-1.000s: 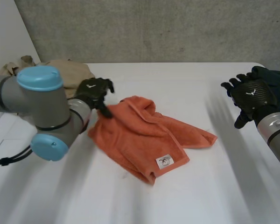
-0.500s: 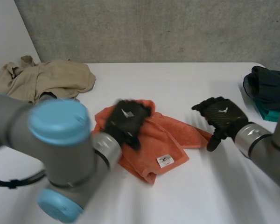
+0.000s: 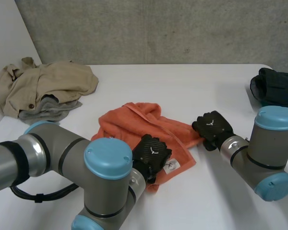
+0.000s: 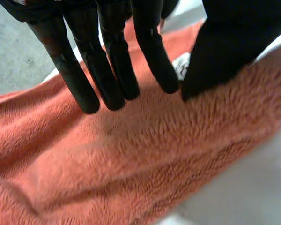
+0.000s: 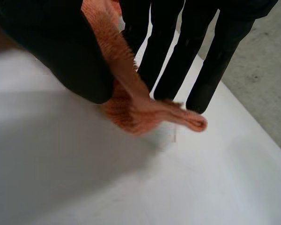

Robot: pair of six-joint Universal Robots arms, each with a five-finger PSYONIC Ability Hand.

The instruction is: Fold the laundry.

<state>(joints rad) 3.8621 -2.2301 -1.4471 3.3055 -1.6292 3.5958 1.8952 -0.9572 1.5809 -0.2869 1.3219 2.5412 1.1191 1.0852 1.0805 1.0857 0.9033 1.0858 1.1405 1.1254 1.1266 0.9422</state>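
Since half a second ago, the left hand has slid to the orange towel's near edge by its label, its straight fingers resting there. The right hand now pinches the right corner between thumb and fingers. The towel lies crumpled in the middle of the table, its long axis running far-left to near-right.

White tag on the orange towel, beside my left fingers, carries an emblem, no readable words.
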